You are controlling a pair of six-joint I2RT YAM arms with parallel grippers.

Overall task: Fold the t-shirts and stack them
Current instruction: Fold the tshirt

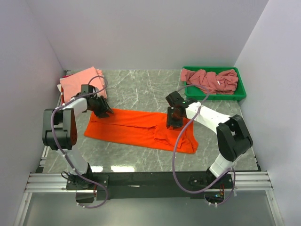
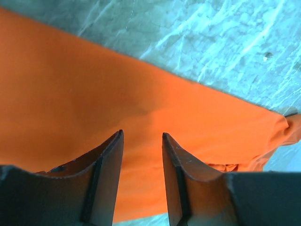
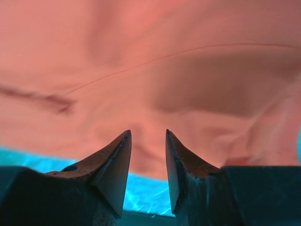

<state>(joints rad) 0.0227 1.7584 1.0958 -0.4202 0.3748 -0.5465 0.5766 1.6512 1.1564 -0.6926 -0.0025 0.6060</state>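
Top external view, from the left: a salmon-pink t-shirt [image 1: 83,81] lies folded flat at the far left corner of the bench [image 1: 141,87], just beyond and to the left of the left hand [image 1: 107,113]. That hand is tipped down over the far left corner of the orange t-shirt [image 1: 136,129], which lies spread in a long band on the bench. It runs from under the left hand to a little past the right hand [image 1: 172,125], and its right end is rumpled and folded over. The right hand points down at the orange cloth, near the shirt's far edge and toward that right end. Well beyond and to the right of the right hand stands a green bin [image 1: 242,92] with dusty rose t-shirts [image 1: 211,80] heaped loosely inside it.

Left wrist view: the two dark fingers [image 2: 110,160] stand partly spread with a clear gap between the tips. Smooth orange cloth fills the view beyond them, with marbled bench past its edge. Nothing is pinched between the tips.

Right wrist view: the fingers [image 3: 117,160] are likewise parted about a third of the way and grip nothing. Creased orange cloth lies just ahead of the tips, and a strip of bench shows below them.
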